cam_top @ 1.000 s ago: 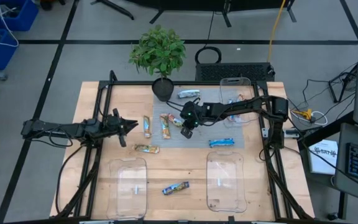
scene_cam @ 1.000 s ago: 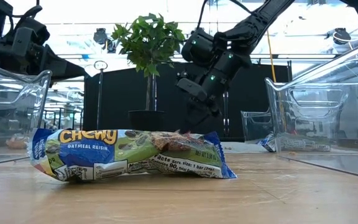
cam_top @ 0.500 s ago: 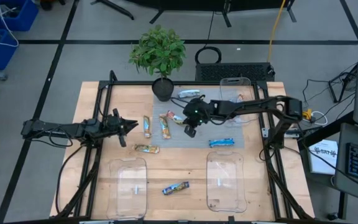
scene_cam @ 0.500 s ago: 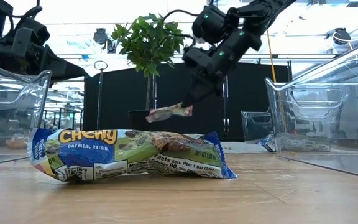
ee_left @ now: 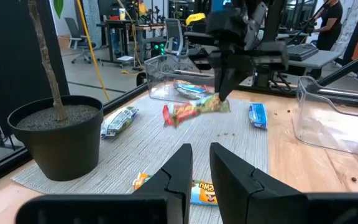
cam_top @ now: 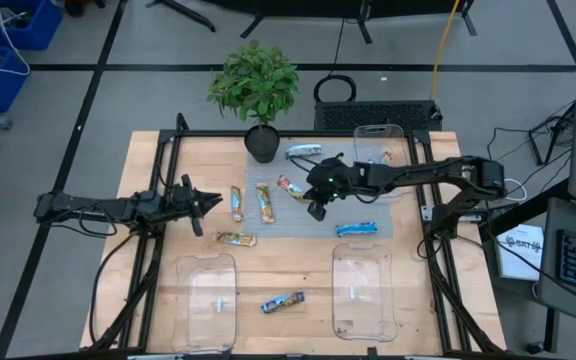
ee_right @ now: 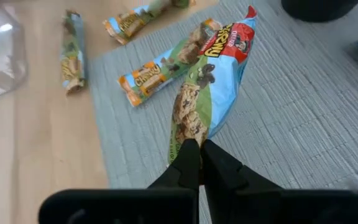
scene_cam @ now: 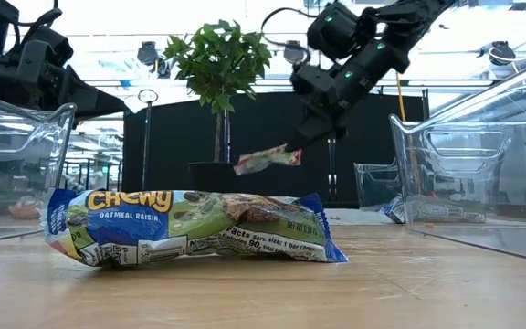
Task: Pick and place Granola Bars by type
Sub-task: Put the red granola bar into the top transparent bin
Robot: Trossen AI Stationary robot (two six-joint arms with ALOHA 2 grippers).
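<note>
My right gripper (cam_top: pixel 311 196) (ee_right: pixel 198 163) hangs over the grey mat (cam_top: pixel 368 210), shut on a granola bar in a red, blue and green wrapper (cam_top: pixel 290 185) (scene_cam: pixel 268 160) (ee_left: pixel 195 109). Two orange bars (cam_top: pixel 236 203) (cam_top: pixel 265 203) lie flat, one on the mat and one just off its left edge, and a blue one (cam_top: pixel 356 229) lies near its near edge. Another bar (cam_top: pixel 235 239) lies on the wood. A blue-ended bar (cam_top: pixel 282 301) (scene_cam: pixel 190 228) rests between the two near trays. My left gripper (cam_top: pixel 208 200) (ee_left: pixel 201 167) waits at the mat's left side, open by a narrow gap. My right gripper pinches the bar by one end of its wrapper (ee_right: pixel 188 138) between its two fingertips (ee_right: pixel 215 163). The fingers slant down from above (scene_cam: pixel 310 128). The bar is lifted clear of the mat and juts out from the fingertips nearly level, toward the table's left.
A potted plant (cam_top: pixel 261 140) stands at the mat's far edge with a silvery bar (cam_top: pixel 304 152) beside it. A clear tray (cam_top: pixel 383 135) at the far right holds bars. Two clear trays (cam_top: pixel 211 262) (cam_top: pixel 362 250) sit near the table's front edge.
My right gripper has risen from the mat and drifted toward the table's right, carrying the bar with it. The bar, which lay on the mat a second ago, now hangs clear above it.
</note>
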